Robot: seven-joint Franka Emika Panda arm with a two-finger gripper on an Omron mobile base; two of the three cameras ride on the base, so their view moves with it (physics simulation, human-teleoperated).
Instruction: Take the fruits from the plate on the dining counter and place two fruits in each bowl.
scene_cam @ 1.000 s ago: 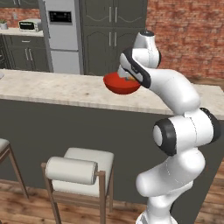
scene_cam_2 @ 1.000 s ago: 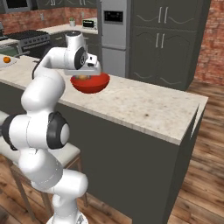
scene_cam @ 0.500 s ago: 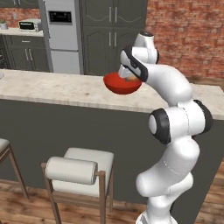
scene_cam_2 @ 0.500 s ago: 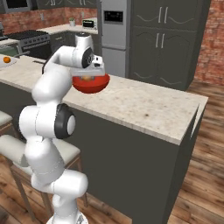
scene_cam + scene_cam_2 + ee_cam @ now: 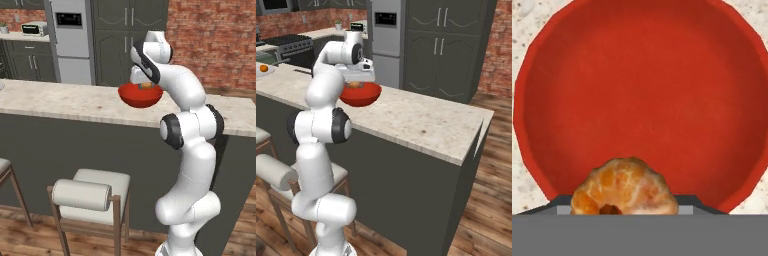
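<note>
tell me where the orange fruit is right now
The orange fruit sits in the gripper, right above the red bowl on the dining counter.

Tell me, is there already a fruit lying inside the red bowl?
No, the red bowl is bare inside; the orange fruit is in the gripper above it.

Soft, even rendered light, bright throughout, with no glare. Faint shading lies under the red bowl (image 5: 140, 94). Edges look slightly blurred and pixelated, close-up especially.
</note>
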